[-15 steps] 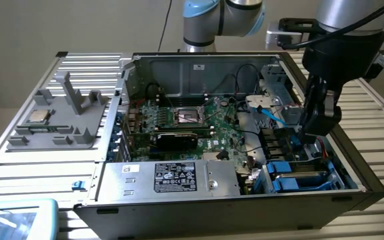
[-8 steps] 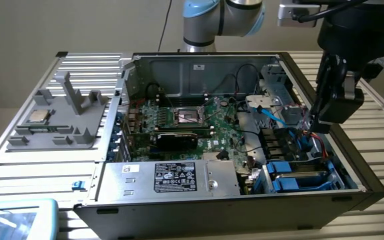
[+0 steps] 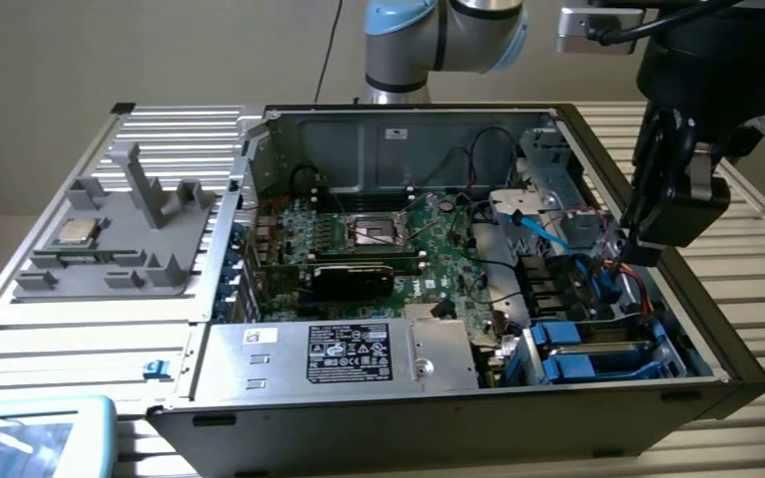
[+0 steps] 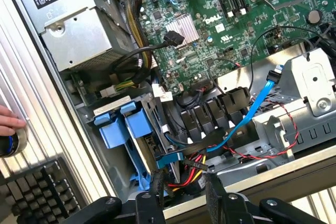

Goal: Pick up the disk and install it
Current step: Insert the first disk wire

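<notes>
The disk [image 3: 598,351] [image 4: 137,125], framed by its blue carrier, sits down in the drive bay [image 3: 526,344] of the open computer case [image 3: 462,408]. It is below the jaws and off to one side of their gap, not between them. The jaws stand wide and hold nothing; past their tips lie a blue data cable [image 4: 251,113] and red-and-black wires [image 4: 297,135]. The placing step looks done, I judge, though whether the carrier is latched cannot be told. Any further move calls for a straight path that avoids snagging those cables.

Disk [image 3: 602,351] sits in the case [image 3: 409,139], beside motherboard [image 3: 396,254]
</notes>
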Motion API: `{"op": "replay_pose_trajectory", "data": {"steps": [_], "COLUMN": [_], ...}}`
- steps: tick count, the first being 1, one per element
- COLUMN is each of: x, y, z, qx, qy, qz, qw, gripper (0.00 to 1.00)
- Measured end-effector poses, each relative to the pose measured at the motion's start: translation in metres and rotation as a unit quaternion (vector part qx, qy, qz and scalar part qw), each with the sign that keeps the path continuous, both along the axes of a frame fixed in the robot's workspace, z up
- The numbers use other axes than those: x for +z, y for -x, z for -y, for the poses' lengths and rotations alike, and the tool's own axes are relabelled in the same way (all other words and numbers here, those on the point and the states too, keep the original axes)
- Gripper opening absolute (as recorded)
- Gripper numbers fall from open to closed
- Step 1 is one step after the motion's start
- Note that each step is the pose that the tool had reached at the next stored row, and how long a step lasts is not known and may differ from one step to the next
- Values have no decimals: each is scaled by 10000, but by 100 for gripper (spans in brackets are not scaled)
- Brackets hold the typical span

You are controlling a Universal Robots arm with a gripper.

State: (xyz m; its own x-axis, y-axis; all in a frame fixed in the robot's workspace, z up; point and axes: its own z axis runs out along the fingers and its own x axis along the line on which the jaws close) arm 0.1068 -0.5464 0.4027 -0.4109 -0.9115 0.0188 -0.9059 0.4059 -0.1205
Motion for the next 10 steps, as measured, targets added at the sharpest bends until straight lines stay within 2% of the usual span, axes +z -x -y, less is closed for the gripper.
{"op": "replay_pose_trajectory", "data": {"steps": [10], "x": [0], "y": [0], "z": [1], "qx": [0], "qy": [-3], "qz": [0], "qw": [10000], "gripper": [45]}}
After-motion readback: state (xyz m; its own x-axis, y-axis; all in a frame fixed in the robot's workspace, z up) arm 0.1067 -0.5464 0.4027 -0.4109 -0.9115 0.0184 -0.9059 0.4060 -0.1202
